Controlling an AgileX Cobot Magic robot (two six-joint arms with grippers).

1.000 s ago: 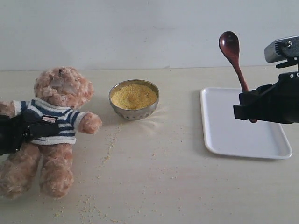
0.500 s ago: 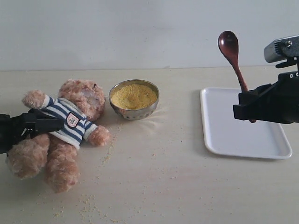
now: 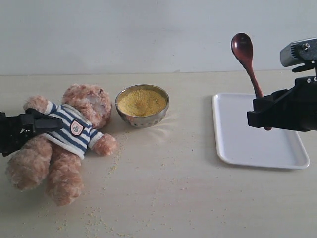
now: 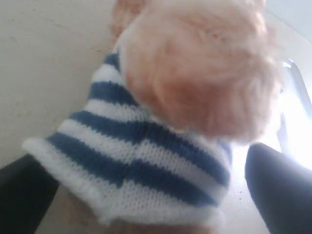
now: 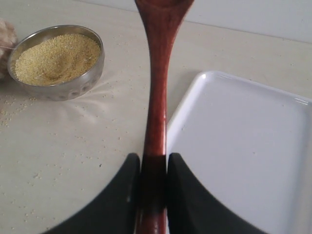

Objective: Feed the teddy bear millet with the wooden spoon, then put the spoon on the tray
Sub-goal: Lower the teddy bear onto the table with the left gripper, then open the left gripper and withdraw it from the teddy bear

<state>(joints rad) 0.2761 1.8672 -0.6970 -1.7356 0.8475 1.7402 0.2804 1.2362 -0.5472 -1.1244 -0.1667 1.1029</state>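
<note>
Left gripper, half out of frame, gapes around teddy bear; right gripper pinches wooden spoon over tray edge.

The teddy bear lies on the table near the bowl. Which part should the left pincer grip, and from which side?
Grip the teddy bear at its torso, across the striped shirt: it is narrower than the head, soft, and facing up. Come from the side away from the steel bowl, where the open left pincer straddles the shirt.
</note>
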